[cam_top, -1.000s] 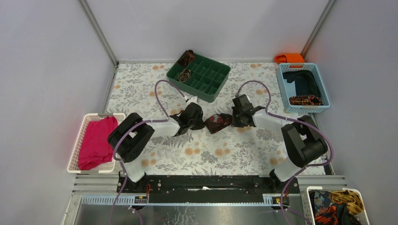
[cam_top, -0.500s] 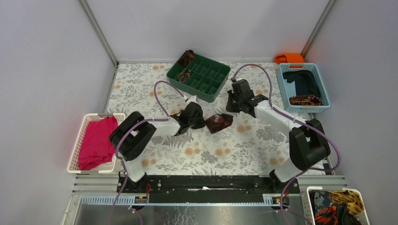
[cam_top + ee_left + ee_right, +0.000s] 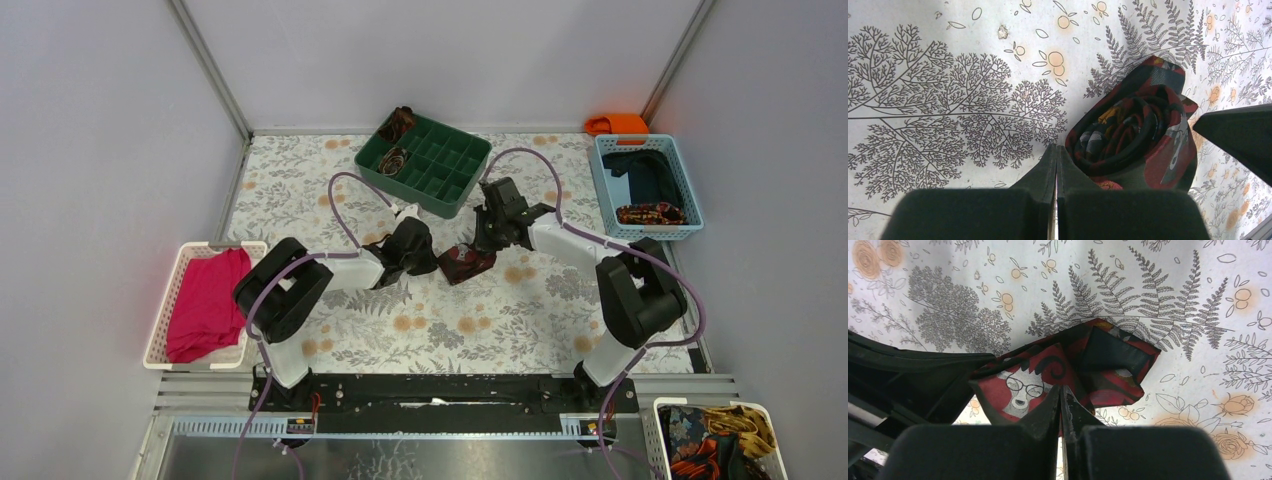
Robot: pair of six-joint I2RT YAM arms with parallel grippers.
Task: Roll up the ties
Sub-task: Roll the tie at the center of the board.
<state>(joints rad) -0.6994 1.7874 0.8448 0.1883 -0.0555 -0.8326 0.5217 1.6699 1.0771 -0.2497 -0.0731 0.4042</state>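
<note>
A tie rolled into a dark maroon coil (image 3: pixel 465 262) lies on the floral cloth mid-table. In the left wrist view the coil (image 3: pixel 1135 137) sits just right of my left gripper (image 3: pixel 1056 148), which is shut and empty, its tips at the coil's edge. My right gripper (image 3: pixel 1061 389) is shut, its tips over the coil's red outer flap with a deer print (image 3: pixel 1020 387); I see no fabric between the jaws. In the top view my left gripper (image 3: pixel 428 256) is left of the coil and my right gripper (image 3: pixel 487 238) is at its back right.
A green compartment tray (image 3: pixel 447 180) at the back holds two rolled ties (image 3: pixel 392 160) (image 3: pixel 400 122). A blue basket (image 3: pixel 603 175) at right holds navy cloth and a patterned tie (image 3: pixel 650 213). A white basket (image 3: pixel 170 290) at left holds pink cloth. Another basket (image 3: pixel 665 407) is at bottom right.
My right gripper drew back from the coil's right side toward the tray, then came in again at the coil's back right. The left gripper and the coil stayed put.
</note>
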